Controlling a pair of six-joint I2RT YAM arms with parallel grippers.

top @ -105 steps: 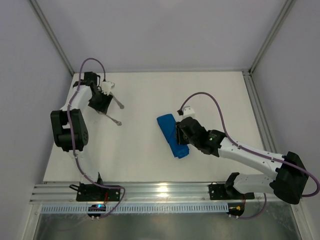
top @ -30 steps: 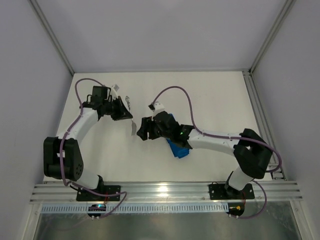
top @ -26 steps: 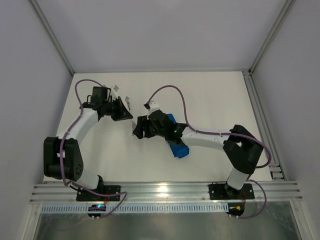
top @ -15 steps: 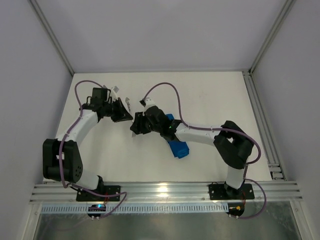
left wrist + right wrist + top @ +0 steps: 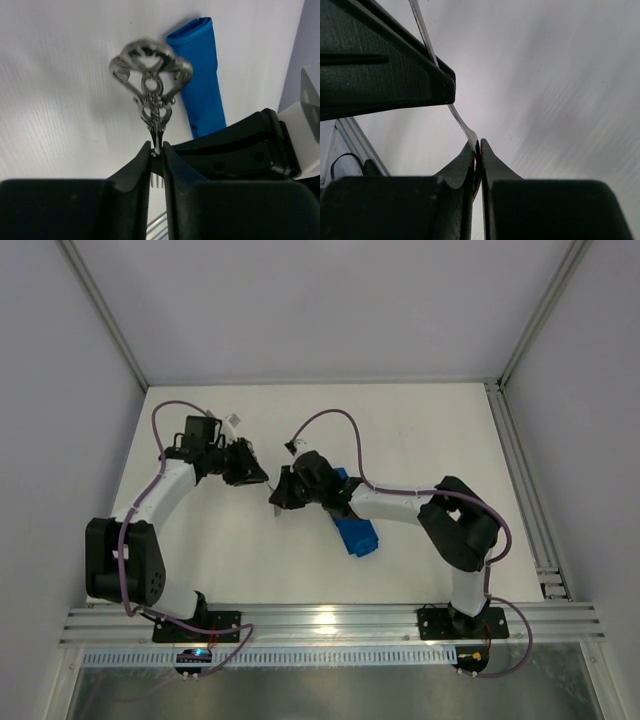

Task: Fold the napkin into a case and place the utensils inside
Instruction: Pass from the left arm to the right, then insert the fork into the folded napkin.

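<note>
A silver fork (image 5: 151, 75) with an ornate handle hangs above the table between both grippers. My left gripper (image 5: 156, 147) is shut on its thin stem just below the handle. My right gripper (image 5: 477, 147) is shut on the fork's (image 5: 462, 127) flat head end. In the top view the left gripper (image 5: 257, 475) and the right gripper (image 5: 276, 496) meet nose to nose left of centre. The napkin, folded into a narrow blue case (image 5: 355, 530), lies on the table under the right forearm. It also shows in the left wrist view, the case (image 5: 200, 80) beyond the fork.
The white table (image 5: 420, 440) is walled by a metal frame with rails at the right (image 5: 520, 470) and near edges. The right arm's elbow (image 5: 465, 525) stands bent over the table's right half. A purple cable (image 5: 330, 420) loops above the right wrist.
My right gripper moved left from over the case to the fork and closed on its head end. The left gripper moved right and rose, its jaws closing.
</note>
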